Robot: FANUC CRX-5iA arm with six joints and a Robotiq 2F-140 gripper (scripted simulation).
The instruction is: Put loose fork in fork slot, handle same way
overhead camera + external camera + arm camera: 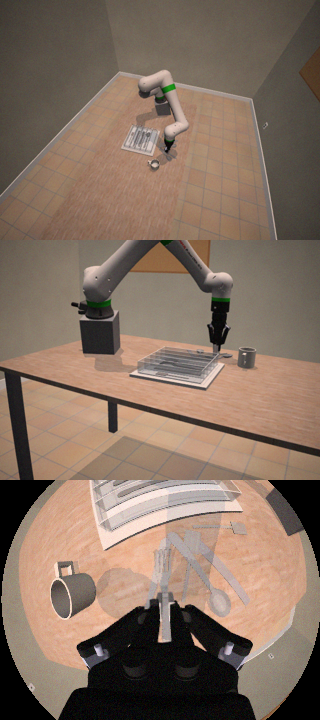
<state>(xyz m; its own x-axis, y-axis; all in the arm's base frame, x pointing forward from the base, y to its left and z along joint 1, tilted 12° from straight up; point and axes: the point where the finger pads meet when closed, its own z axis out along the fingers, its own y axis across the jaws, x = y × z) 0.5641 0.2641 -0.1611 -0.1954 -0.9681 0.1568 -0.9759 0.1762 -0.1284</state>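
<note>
My gripper (pixel 165 599) (pixel 218 343) stands just right of the clear tray (pixel 178 365), low over the table, pointing down. In the wrist view it is shut on the handle of the loose fork (pixel 162 590). The fork's tines point away from me toward the tray (pixel 160 487). The tray has several long slots with cutlery lying flat in them; from above it shows as a white rectangle (pixel 140 139). I cannot tell whether the fork rests on the table.
A grey mug (pixel 246 357) stands right of the gripper in the exterior view, but left of it in the wrist view (pixel 72 592). A spoon (pixel 219 600) and other thin cutlery (pixel 220 527) lie on the table beside the tray. The robot's base block (pixel 99 333) stands at the back left.
</note>
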